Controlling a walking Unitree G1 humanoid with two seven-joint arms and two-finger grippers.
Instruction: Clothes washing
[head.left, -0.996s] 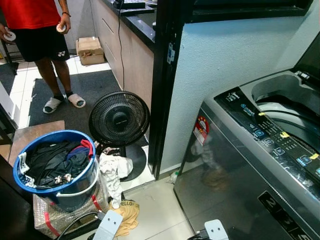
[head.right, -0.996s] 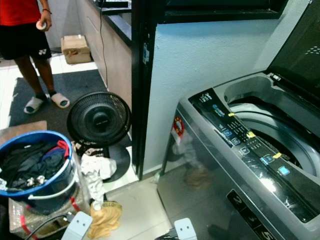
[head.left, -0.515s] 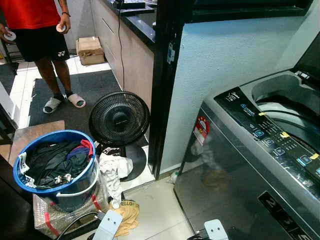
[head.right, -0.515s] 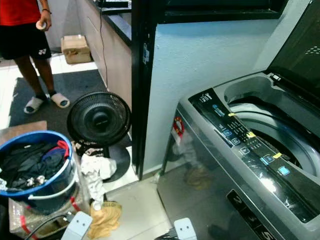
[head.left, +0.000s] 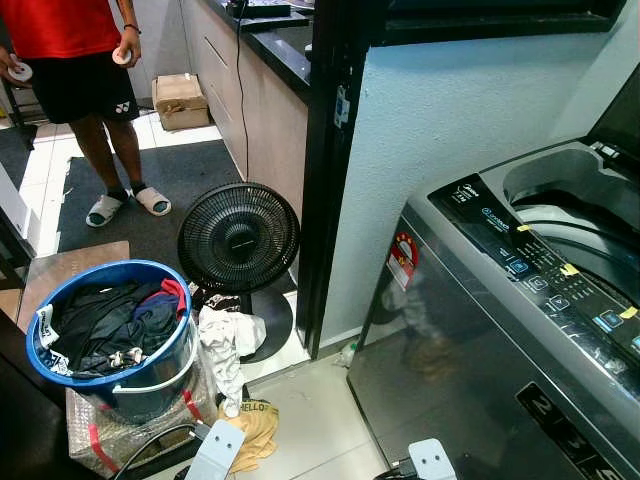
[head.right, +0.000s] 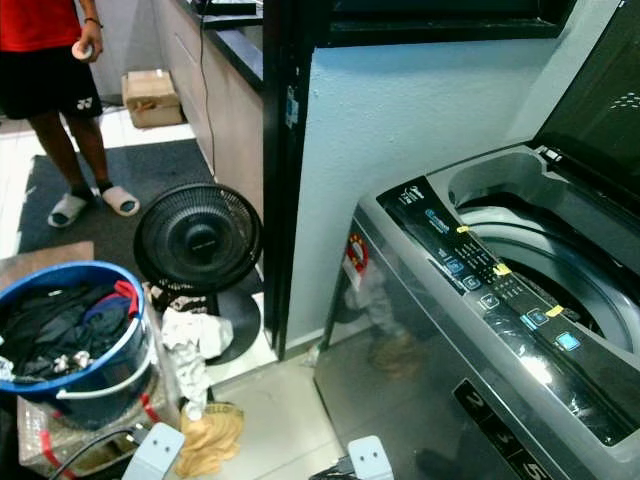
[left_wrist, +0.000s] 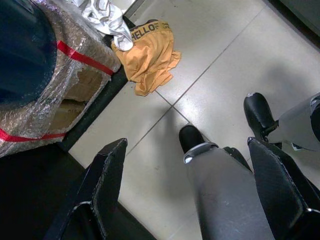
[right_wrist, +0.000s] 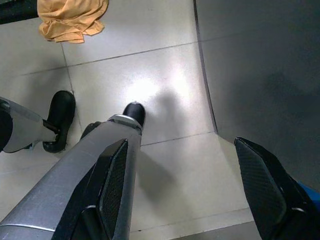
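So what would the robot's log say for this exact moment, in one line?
stage: standing by | washing machine: lid open | blue laundry basket: full | orange garment: on floor | left gripper: open | right gripper: open

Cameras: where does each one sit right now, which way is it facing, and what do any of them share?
Left eye view: on the head, looking forward and down at the blue laundry basket, fan and open washing machine.
Right eye view: the same scene.
Left wrist view: looks down along the open left gripper at the floor tiles; the robot's legs and feet show.
Right wrist view: looks down along the open right gripper beside the washing machine's front.
Shared: the orange garment on the floor appears in both wrist and both eye views.
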